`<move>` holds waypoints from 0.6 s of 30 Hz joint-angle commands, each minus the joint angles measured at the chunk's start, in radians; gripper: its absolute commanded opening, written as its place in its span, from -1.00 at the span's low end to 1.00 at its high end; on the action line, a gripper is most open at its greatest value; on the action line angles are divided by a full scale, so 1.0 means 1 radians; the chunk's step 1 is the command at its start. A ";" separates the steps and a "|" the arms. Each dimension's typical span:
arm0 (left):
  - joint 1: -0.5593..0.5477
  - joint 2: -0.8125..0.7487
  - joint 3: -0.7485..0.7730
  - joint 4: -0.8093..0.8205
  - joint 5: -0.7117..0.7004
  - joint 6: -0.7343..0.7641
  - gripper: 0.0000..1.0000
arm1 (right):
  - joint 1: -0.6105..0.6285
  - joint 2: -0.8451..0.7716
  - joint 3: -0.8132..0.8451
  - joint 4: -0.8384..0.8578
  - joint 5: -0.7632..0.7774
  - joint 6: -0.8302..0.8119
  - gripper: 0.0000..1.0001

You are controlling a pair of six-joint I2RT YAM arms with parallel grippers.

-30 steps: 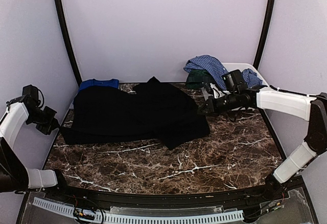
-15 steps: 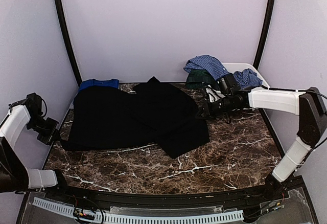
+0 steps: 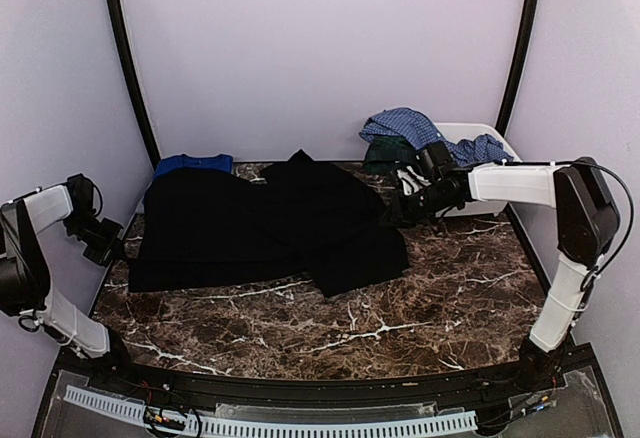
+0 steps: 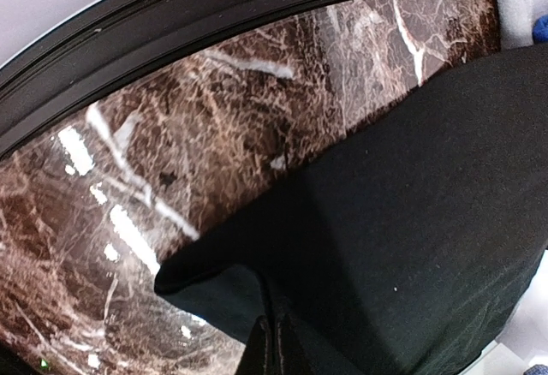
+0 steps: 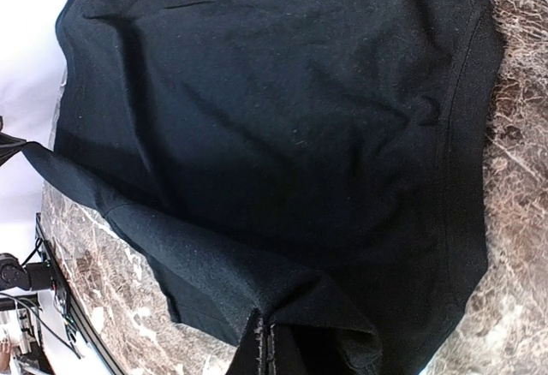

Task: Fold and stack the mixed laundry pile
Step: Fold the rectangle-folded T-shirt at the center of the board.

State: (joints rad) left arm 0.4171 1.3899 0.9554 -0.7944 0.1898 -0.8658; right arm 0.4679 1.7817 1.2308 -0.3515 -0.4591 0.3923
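Two robot arms are holding a black garment on a marble table.
The left jaws are pinching shut on its left edge and the right jaws on its right edge. It is lying mid-table, overlapping a blue tee. A checked shirt is draping over a bin at back right.

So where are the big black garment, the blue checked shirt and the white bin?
big black garment (image 3: 250, 223): top view, middle of the spread cloth.
blue checked shirt (image 3: 405, 126): top view, its bunched upper fold.
white bin (image 3: 462, 129): top view, bare back rim.
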 commanded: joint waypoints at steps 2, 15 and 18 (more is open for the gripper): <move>0.007 0.062 0.019 0.077 -0.008 0.030 -1.00 | -0.015 0.054 0.055 0.019 0.003 -0.028 -1.00; 0.006 0.184 0.038 0.158 0.020 0.053 -1.00 | -0.024 0.115 0.088 0.021 0.013 -0.033 -1.00; 0.007 0.206 0.045 0.170 0.026 0.055 -1.00 | -0.026 0.133 0.104 0.018 0.022 -0.036 -1.00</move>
State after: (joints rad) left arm 0.4171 1.5787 0.9672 -0.6487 0.2127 -0.8268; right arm 0.4549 1.8870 1.2964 -0.3511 -0.4580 0.3725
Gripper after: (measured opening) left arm 0.007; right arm 0.004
